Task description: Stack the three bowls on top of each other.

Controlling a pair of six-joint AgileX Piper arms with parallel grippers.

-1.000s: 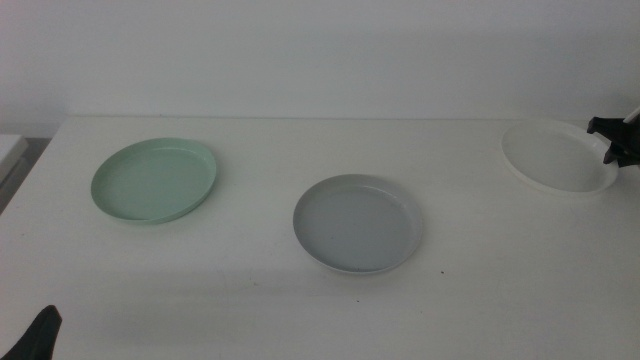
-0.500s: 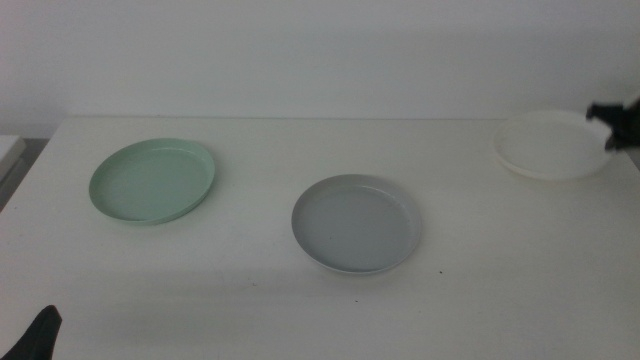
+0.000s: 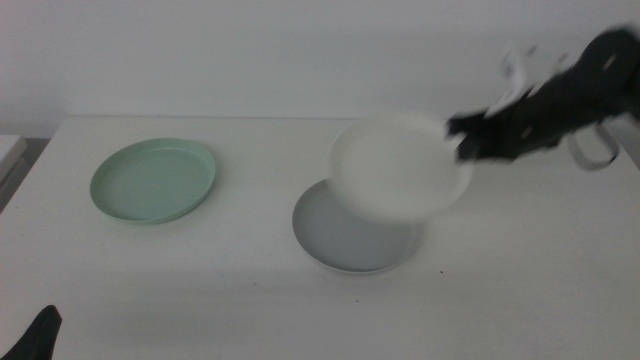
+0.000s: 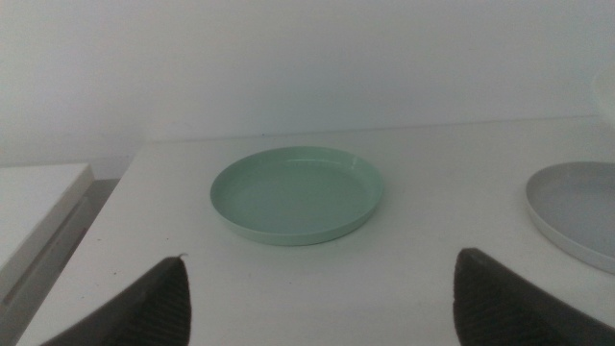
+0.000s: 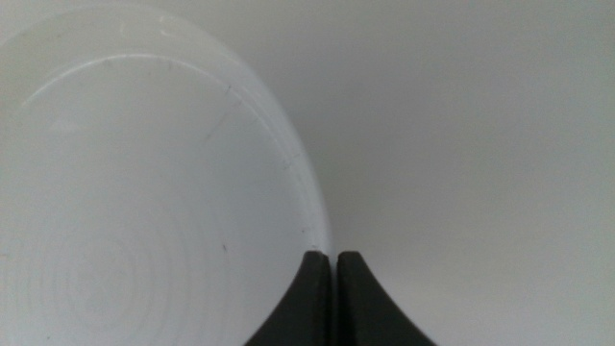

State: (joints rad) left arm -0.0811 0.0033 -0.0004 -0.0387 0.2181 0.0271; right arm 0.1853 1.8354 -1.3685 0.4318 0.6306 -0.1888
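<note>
Nearest me, my left gripper [image 4: 317, 298] waits at the table's [image 3: 250, 290] front left corner, jaws spread wide and cut off by the frame. Mid-table sits the grey bowl [image 3: 345, 240], its far side hidden under the white bowl [image 3: 400, 165], which my right gripper [image 5: 334, 258] pinches by the rim, motion-blurred. Farther left rests the mint green bowl [image 3: 153, 180].
</note>
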